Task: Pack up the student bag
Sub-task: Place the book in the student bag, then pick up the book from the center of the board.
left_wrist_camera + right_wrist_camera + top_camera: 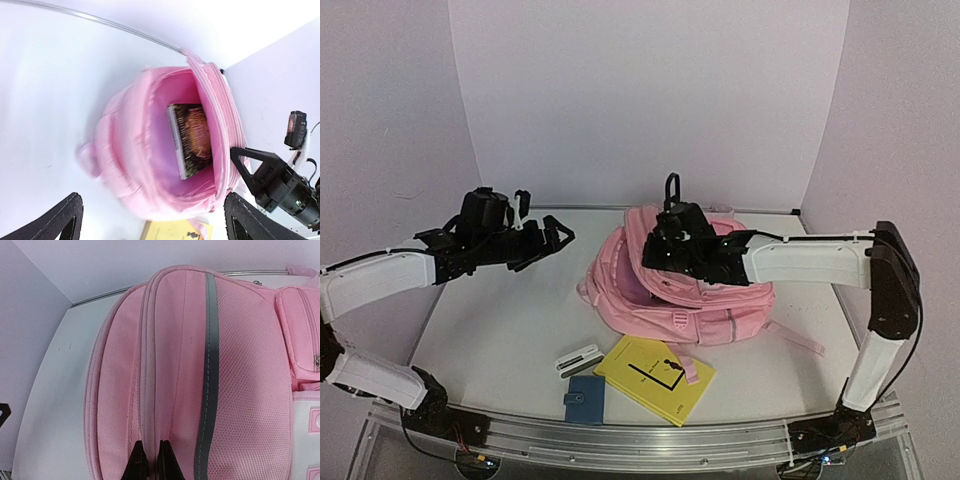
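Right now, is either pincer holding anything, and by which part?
The right pincer grips the pink backpack by the zipper edge of its lifted flap. The left pincer is open, empty.

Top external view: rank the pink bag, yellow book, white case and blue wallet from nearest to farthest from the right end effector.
1. The pink bag, pinched by the right end effector.
2. The yellow book, front centre.
3. The white case, to its left.
4. The blue wallet, near edge, farthest.
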